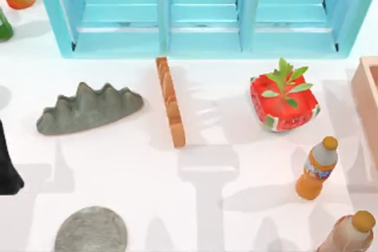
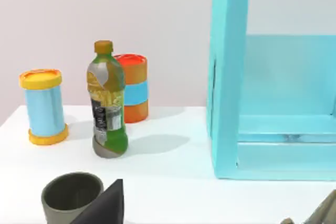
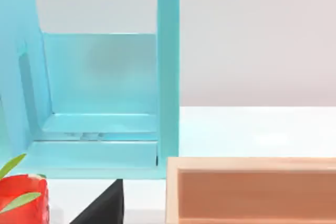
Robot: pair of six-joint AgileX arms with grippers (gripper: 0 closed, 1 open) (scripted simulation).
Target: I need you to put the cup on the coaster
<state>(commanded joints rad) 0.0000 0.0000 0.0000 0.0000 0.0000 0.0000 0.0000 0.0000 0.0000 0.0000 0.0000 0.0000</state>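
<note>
The cup (image 2: 71, 195) is seen in the left wrist view, upright on the tabletop (image 1: 236, 169), just before the left arm's jaws, whose state cannot be told. The coaster (image 1: 91, 231) lies at seven o'clock in the top view. The cup is judged light, rigid and smooth; its rim wall would best be pinched.

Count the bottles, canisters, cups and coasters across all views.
Bottles: 3
Canisters: 2
Cup: 1
Coaster: 1
Total: 7
</note>
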